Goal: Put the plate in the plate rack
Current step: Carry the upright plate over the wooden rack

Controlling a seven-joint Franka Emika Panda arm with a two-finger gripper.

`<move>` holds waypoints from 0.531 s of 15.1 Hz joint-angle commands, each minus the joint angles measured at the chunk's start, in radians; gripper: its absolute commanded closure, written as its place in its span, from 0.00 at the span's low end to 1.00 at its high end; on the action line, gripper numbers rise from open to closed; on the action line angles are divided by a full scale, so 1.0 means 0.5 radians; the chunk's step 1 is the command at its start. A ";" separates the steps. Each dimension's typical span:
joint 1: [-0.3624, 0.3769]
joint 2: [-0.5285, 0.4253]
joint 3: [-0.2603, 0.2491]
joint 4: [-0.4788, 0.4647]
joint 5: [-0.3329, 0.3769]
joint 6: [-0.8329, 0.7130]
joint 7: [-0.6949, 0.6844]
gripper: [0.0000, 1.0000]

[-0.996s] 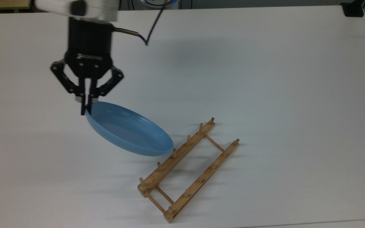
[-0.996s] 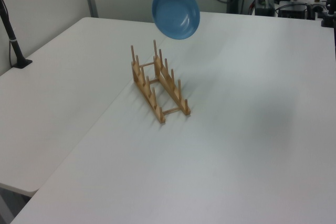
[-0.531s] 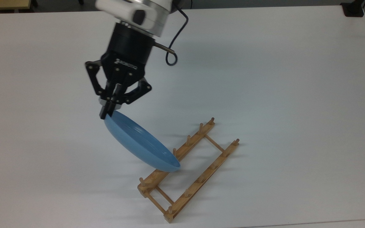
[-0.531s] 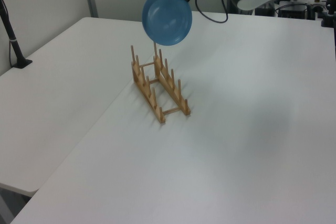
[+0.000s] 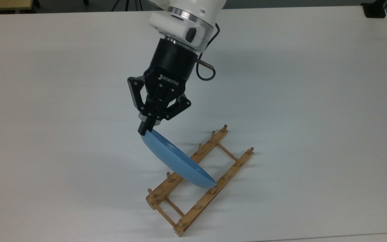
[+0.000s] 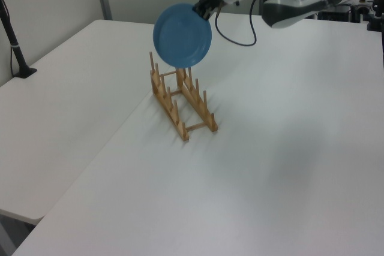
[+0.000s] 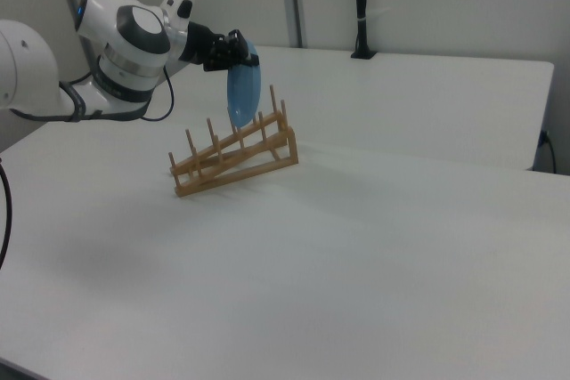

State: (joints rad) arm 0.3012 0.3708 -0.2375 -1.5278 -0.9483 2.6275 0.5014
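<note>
Jaws of black two-finger gripper (image 5: pixel 145 129) clamped on rim of round glossy light-blue plate (image 5: pixel 176 160), held tilted above long light-brown wooden pegged plate rack (image 5: pixel 198 181) on white table (image 5: pixel 314 101). Upright pegs beneath lower edge; plate's round face visible in left view (image 6: pixel 182 35).

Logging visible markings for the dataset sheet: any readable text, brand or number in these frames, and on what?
"ROBOTIQ": white lettering on the black body of the two-finger gripper, read in the top view.
The round light-blue plate, the light-brown wooden plate rack and the white table bear no text.
The white arm housing bears no readable marking.
</note>
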 commanded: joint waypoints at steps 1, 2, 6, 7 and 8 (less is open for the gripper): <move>0.036 0.084 -0.022 0.098 -0.195 -0.085 0.202 1.00; 0.045 0.090 -0.022 0.101 -0.232 -0.092 0.245 1.00; 0.066 0.093 -0.007 0.104 -0.276 -0.122 0.304 1.00; 0.066 0.096 -0.007 0.113 -0.276 -0.125 0.310 1.00; 0.066 0.096 -0.004 0.119 -0.279 -0.125 0.319 1.00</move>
State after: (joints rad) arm 0.3203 0.4123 -0.2375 -1.4818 -1.0588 2.5986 0.6201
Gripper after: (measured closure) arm 0.952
